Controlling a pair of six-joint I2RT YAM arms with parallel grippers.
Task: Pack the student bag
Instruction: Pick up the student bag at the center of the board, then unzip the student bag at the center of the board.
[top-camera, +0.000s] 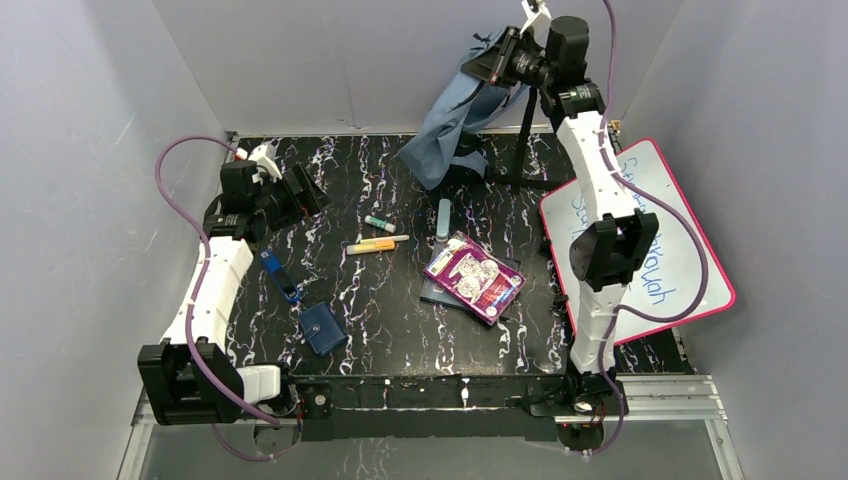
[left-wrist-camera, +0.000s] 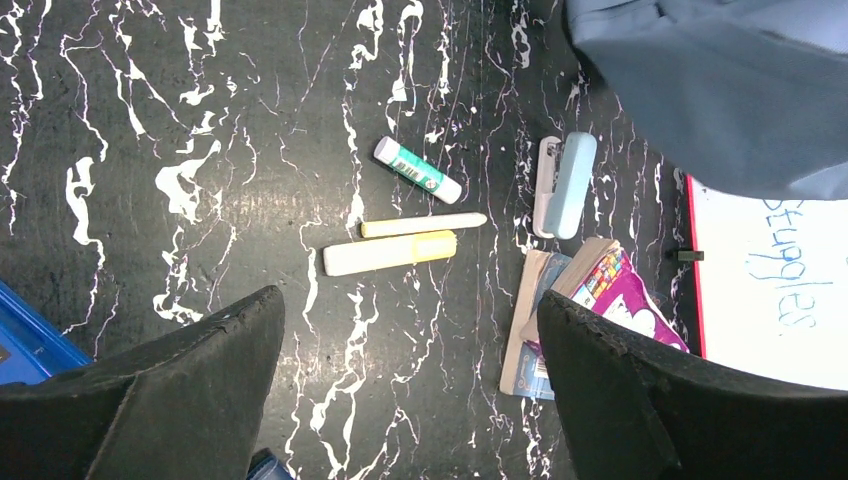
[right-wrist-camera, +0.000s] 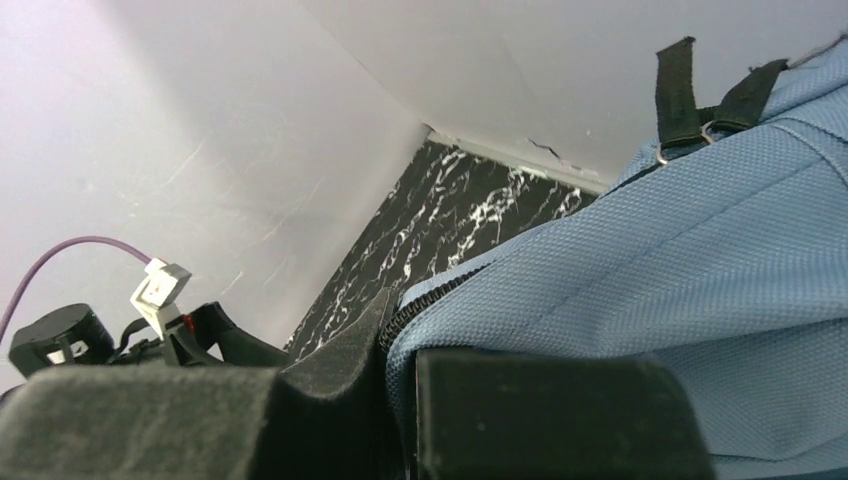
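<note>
On the black marbled table (top-camera: 400, 340), a purple packet (top-camera: 473, 277) lies near centre. From it: whiteboard (top-camera: 665, 215) at three o'clock, glue stick (top-camera: 380, 222) at ten, stapler (top-camera: 443, 217) at eleven, dark-blue pouch (top-camera: 323, 329) at eight.

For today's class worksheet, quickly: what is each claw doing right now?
Left claw: open, holding nothing.
Right claw: closed on the student bag.
</note>
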